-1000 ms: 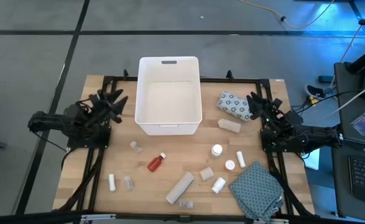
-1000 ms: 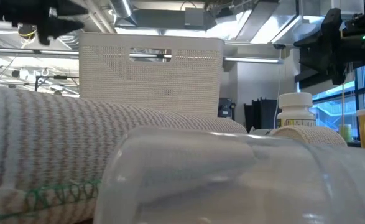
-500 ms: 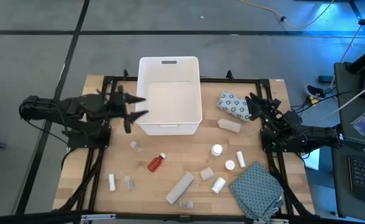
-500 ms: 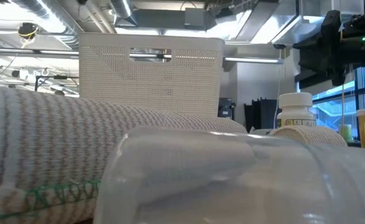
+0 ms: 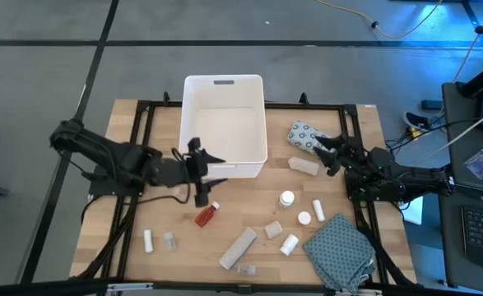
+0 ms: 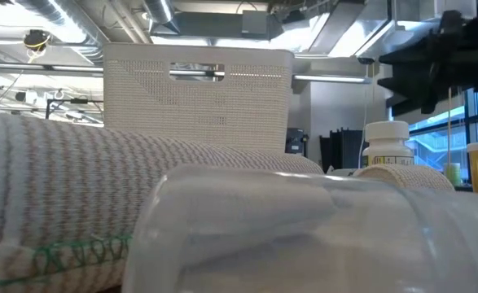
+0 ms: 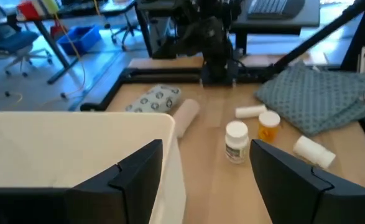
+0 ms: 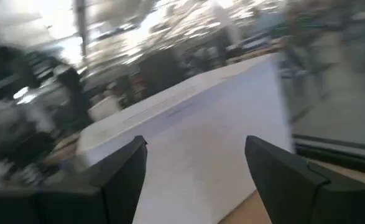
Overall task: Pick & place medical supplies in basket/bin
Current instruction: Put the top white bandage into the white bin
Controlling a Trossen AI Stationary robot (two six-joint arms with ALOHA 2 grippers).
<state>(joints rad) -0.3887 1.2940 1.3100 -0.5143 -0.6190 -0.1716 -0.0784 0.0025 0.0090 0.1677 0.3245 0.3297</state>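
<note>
The white bin point(image 5: 224, 127) stands at the table's far middle. Supplies lie scattered nearer: a red bottle point(image 5: 206, 215), a clear vial point(image 5: 179, 193), white bottles point(image 5: 287, 198), a greyish box point(image 5: 239, 247), a whitish roll point(image 5: 303, 166) and the blue-dotted soft pack point(image 5: 304, 136). My left gripper point(image 5: 203, 174) hovers open beside the bin's near wall, just far of the red bottle; its wrist view shows the bin's corner point(image 7: 76, 149) between and beyond the fingers. My right gripper point(image 5: 323, 154) is open, close to the dotted pack and the roll, facing the bin point(image 8: 188, 143).
A folded grey-teal patterned cloth point(image 5: 340, 251) lies at the near right corner. In the low view a bandage roll point(image 6: 100, 195) and a clear vial point(image 6: 304, 236) sit right in front of the camera and hide most of the table. Bare wood lies left of the bin.
My left arm has swung out from the table's left edge toward the middle, carrying its open gripper past the bin's left side to the bin's near wall above the red bottle. My right gripper has moved a little toward the table's left, nearer the dotted pack.
</note>
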